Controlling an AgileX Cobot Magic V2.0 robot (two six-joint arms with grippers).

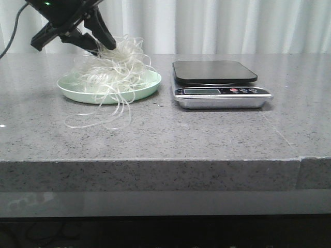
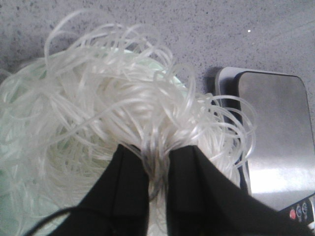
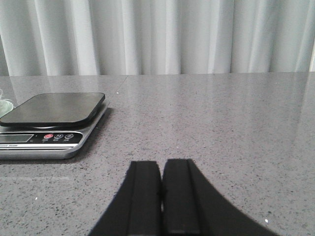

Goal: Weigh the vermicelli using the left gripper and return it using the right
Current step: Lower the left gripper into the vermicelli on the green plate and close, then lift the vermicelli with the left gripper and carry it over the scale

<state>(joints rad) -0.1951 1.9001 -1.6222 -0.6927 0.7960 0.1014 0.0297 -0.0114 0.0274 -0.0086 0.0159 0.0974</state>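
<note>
The vermicelli [image 1: 111, 70] is a fluffy tangle of translucent white strands heaped on a pale mint-green plate [image 1: 150, 85] at the left of the table, with loops hanging over the plate's front rim onto the tabletop. My left gripper [image 1: 103, 46] comes down from the upper left and is shut on a bunch of strands at the top of the heap; the left wrist view shows the vermicelli [image 2: 113, 113] pinched between the black fingers [image 2: 157, 157]. The scale [image 1: 220, 82], black platform and silver base, stands right of the plate, empty. My right gripper [image 3: 161, 169] is shut and empty, low over the table right of the scale [image 3: 51, 120].
The grey speckled table [image 1: 170, 137] has its front edge near the camera. A white curtain hangs behind it. The scale's display and buttons [image 1: 243, 91] face the front.
</note>
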